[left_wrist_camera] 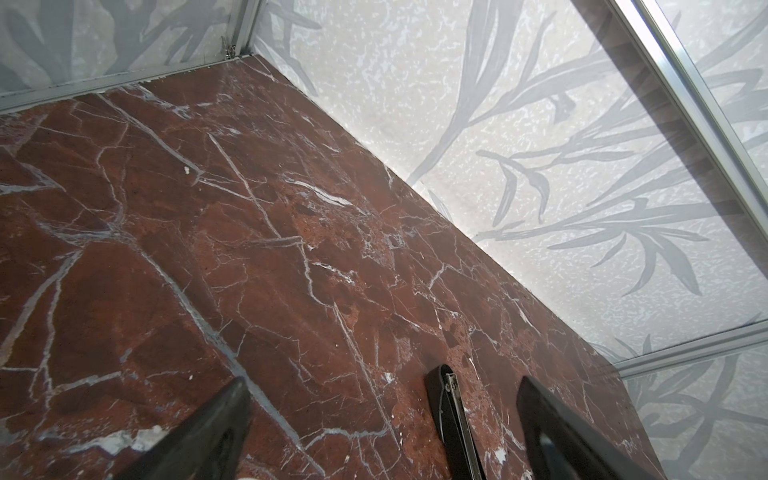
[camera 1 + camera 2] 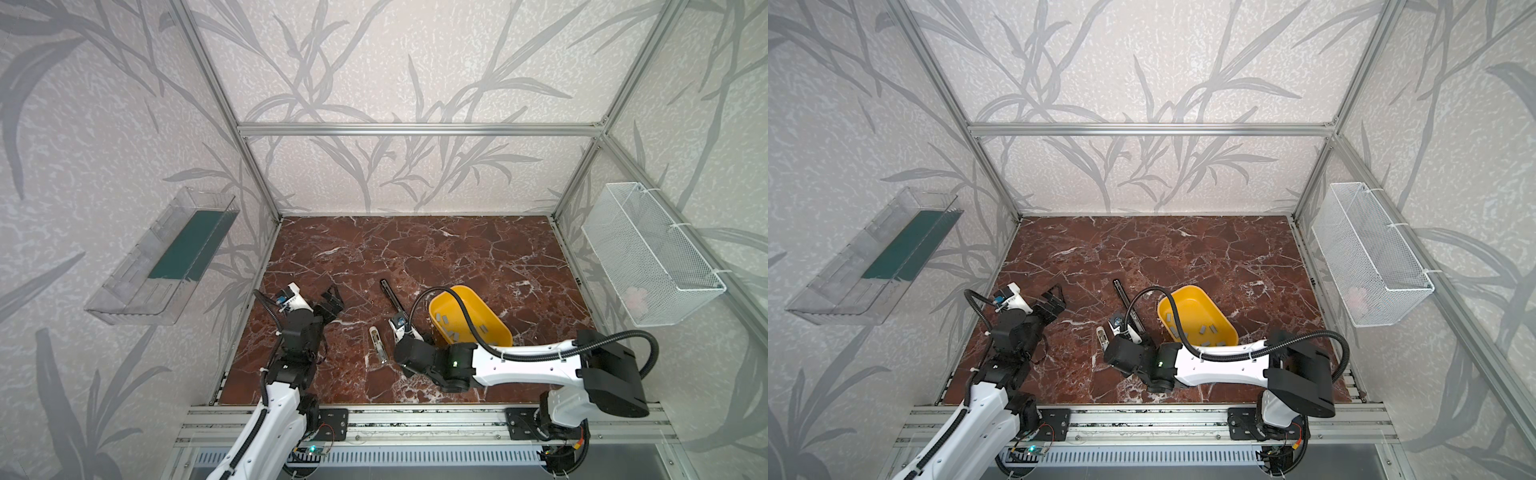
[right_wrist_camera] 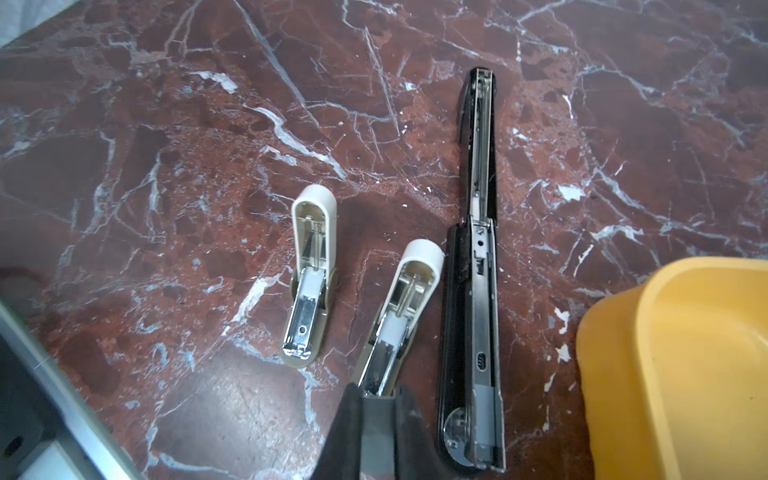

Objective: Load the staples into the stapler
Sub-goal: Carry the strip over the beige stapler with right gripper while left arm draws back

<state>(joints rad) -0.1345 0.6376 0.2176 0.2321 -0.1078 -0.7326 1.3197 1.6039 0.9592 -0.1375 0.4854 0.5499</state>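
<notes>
Both top views are showing the stapler (image 2: 390, 297) lying opened out on the tabletop (image 2: 457, 249), near a cream stapler (image 2: 377, 345) and the bin (image 2: 505, 328), with the left end effector (image 2: 332, 305) hanging open well apart from it. Such crowding is probably inviting a load into the wrong stapler. Grey staples (image 2: 451, 332) are sitting in the bin; the wall tray (image 2: 124, 291) is holding a green slab (image 2: 191, 245), the mesh basket (image 2: 623, 232) a pale object (image 2: 636, 297).

The left wrist view is catching only the stapler's tip between wide-spread fingers (image 1: 216, 436).

The right wrist view is showing the right end effector (image 3: 376, 399) closed at the magazine of a second cream stapler (image 3: 422, 255), just beside the black one; whether anything is pinched cannot be told. A sideways drag there could be knocking the stapler askew.
</notes>
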